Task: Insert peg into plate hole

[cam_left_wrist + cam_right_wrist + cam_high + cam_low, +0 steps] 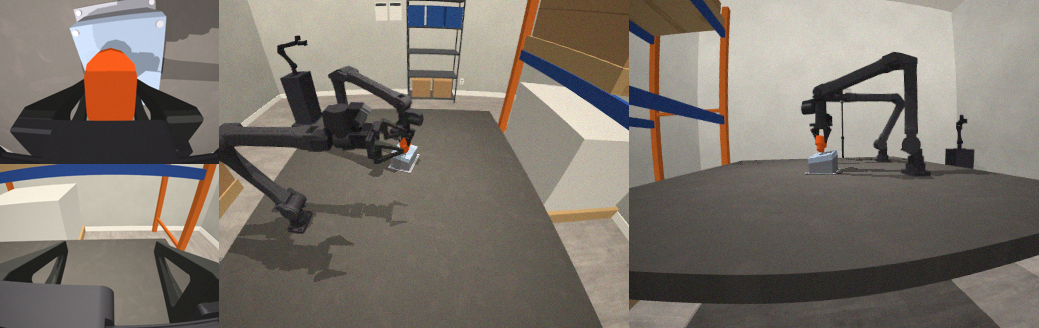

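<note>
From my remote seat, the exterior view gave me the peg (404, 145) (820, 143) (110, 84) in profile: orange, roughly upright, its lower end right at the sloping top of the plate (402, 159) (823, 165) (114, 31), though I could not tell whether the tip had entered the hole. My left gripper (405, 137) (820, 136) (110, 82) was pinching it, and the left wrist view showed a finger against either side. That same close view hid the hole and the peg's lower end behind the orange body, but showed what the exterior did not: pale screw heads on the plate's top at eleven and one o'clock from the peg, and a shadow falling toward one o'clock. From overhead, the right gripper (402, 141) (110, 246) overlapped the left one, reaching in from nine o'clock; the exterior view mostly hid it behind the left wrist. The right wrist view settled its state: fingers spread wide with nothing between them. Neither peg nor plate appeared there; instead I saw a white box (31, 216) toward ten o'clock and an orange post (194, 208) toward two, beyond the dark table (459, 225) (829, 225) (109, 269).
</note>
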Available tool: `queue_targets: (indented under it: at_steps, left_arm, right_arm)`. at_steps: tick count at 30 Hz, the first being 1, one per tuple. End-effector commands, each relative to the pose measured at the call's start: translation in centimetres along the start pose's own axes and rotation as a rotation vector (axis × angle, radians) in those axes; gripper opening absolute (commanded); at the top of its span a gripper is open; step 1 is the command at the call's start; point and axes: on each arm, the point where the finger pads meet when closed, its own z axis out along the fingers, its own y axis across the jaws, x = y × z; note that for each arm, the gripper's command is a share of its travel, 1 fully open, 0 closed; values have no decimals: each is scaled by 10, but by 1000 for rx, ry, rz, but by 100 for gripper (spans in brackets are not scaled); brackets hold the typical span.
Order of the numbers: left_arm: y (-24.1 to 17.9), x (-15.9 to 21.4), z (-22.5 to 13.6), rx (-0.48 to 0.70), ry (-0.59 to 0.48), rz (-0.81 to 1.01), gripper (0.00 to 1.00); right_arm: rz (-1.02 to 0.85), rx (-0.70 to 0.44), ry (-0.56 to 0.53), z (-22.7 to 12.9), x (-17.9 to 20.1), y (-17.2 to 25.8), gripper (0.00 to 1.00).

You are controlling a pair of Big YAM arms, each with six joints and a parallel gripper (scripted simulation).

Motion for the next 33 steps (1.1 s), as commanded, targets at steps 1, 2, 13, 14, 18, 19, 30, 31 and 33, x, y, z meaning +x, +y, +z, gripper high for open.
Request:
queue_targets:
  at_steps: [1,2,13,14,18,19,30,31,33]
  left_arm:
    - [3,0,-5,-15,-2,0,0]
    - [3,0,-5,-15,-2,0,0]
    - [3,0,-5,-15,-2,0,0]
    - [3,0,-5,-15,-2,0,0]
    - [3,0,-5,-15,-2,0,46]
    - [3,0,-5,-15,-2,0,46]
    - [5,0,-7,-20,-2,0,46]
    - [5,0,-7,-20,-2,0,46]
    - [5,0,-7,-20,-2,0,46]
  right_arm:
    - [-2,1,-27,-2,-14,0,100]
    - [-2,1,-27,-2,-14,0,100]
    - [-2,1,-27,-2,-14,0,100]
    - [-2,1,-27,-2,-14,0,100]
    - [-2,1,-27,-2,-14,0,100]
    - [-2,-13,-18,-4,-6,7,100]
    - [-18,-357,41,-77,72,167,100]
    - [-22,-398,49,-89,82,183,100]
    - [-25,-436,57,-100,91,197,100]
